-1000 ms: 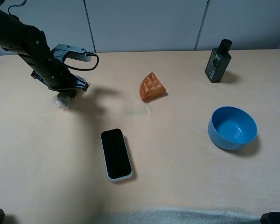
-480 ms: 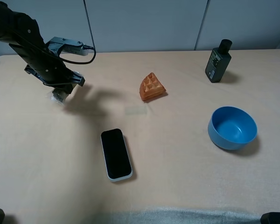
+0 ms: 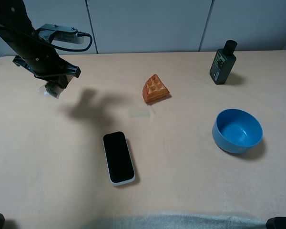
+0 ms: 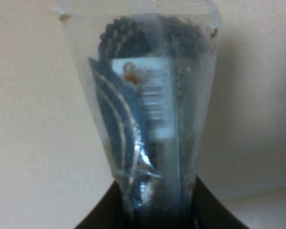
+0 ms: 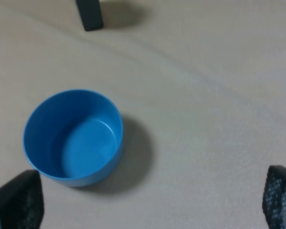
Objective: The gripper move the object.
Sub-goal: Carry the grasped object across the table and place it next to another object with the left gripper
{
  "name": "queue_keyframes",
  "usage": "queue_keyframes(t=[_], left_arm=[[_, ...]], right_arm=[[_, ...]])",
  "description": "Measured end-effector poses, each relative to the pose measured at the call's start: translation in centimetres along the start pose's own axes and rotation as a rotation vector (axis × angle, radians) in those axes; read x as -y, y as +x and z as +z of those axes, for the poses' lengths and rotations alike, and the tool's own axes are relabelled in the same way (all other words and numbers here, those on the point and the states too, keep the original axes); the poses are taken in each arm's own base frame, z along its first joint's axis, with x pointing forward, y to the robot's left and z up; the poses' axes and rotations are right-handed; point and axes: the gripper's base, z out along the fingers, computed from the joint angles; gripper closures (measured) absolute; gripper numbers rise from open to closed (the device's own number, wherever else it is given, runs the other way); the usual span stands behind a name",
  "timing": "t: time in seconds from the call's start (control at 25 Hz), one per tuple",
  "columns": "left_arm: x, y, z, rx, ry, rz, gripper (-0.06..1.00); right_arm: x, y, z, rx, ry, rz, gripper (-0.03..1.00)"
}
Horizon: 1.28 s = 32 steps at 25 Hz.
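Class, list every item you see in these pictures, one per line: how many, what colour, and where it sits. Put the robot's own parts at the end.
packet: one, clear plastic with dark contents, held above the table at the far left
waffle wedge: one, orange, far middle of the table
phone: one, black screen with pale edge, near side, left of centre
bowl: one, blue, empty, right side
bottle: one, dark, upright, far right
table: one, beige
left gripper: one, black, shut on the packet
right gripper: one, black, open, above the table near the bowl
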Motion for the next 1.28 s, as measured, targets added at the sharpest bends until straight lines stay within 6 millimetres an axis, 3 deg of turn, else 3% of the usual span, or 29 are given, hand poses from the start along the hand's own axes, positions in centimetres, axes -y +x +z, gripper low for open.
queue_keyframes(t=[0.48, 1.28], left_arm=[[0.6, -0.1, -3.5, -0.019, 0.007, -0.019, 0.76], [8.8, -0.4, -4.5, 0.057, 0.108, 0.094, 0.76]], right_arm=[[0.0, 0.0, 0.0, 0.000, 0.000, 0.000, 0.28], [0.0, 0.0, 0.0, 0.000, 0.000, 0.000, 0.28]])
